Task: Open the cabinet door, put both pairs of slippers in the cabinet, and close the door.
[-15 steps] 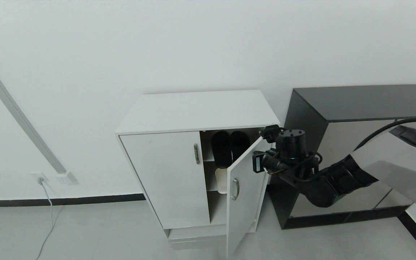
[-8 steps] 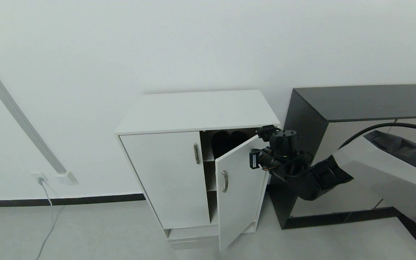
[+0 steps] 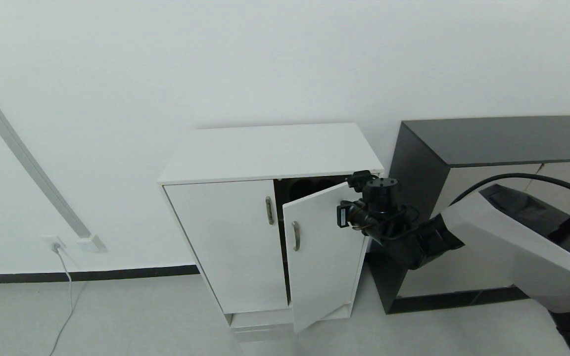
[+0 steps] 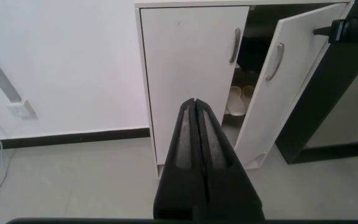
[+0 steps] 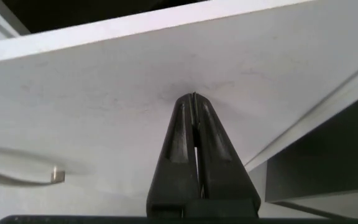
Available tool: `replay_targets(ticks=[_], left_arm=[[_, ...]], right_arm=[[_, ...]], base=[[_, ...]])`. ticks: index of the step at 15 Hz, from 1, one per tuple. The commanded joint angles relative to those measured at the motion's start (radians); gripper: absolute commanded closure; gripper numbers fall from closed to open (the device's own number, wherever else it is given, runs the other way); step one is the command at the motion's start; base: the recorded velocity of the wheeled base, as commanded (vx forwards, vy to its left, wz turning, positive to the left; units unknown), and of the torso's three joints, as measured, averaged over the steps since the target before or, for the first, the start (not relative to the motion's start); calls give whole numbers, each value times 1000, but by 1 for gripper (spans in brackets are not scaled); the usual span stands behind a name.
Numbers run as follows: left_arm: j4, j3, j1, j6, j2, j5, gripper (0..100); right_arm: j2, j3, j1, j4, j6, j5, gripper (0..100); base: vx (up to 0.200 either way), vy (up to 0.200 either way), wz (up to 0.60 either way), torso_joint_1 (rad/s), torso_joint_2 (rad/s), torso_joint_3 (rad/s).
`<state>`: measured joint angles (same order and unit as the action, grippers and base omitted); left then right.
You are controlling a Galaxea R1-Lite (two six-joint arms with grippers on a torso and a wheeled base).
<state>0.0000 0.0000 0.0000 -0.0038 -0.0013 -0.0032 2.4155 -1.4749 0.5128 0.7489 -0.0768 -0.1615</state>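
The cabinet door point(image 3: 322, 257) is nearly home. Nearest to me, the left hand point(image 4: 194, 102) hangs well back from the cabinet point(image 3: 270, 151), its fingers pressed together and holding nothing. Further in, the right hand point(image 5: 194, 99), fingers also pressed together, has its tips flat against the outer face of the door, up near the top corner on the hinge side.

A second ago that door stood partly open, at an angle to the room. It has since swung in steadily under the push, and now only a narrow dark wedge is left between it and the shut left door point(image 3: 225, 242). I'd say the slippers are stowed and only the last bit of closing remains.

Past the door's edge, a pale pair of slippers point(image 4: 240, 99) can just be seen on a middle shelf. The black pair on the top shelf, plain a moment ago, is lost in shadow now. Whether the door will meet the frame squarely I cannot tell, as its hinge side is hidden behind the right arm. Beyond stands the dark sideboard point(image 3: 463, 138), cut off at the right.
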Motion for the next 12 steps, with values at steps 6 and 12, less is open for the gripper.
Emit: replay_targets(ticks=[6, 12], left_arm=[[0, 0, 0, -1, 1, 0, 100], [0, 0, -2, -1, 1, 0, 100]], right_arm=[[59, -122, -16, -65, 0, -1, 100], [71, -188, -22, -118, 2, -3, 100]], base=[[0, 0, 0, 0, 0, 0], [0, 0, 0, 0, 0, 0]])
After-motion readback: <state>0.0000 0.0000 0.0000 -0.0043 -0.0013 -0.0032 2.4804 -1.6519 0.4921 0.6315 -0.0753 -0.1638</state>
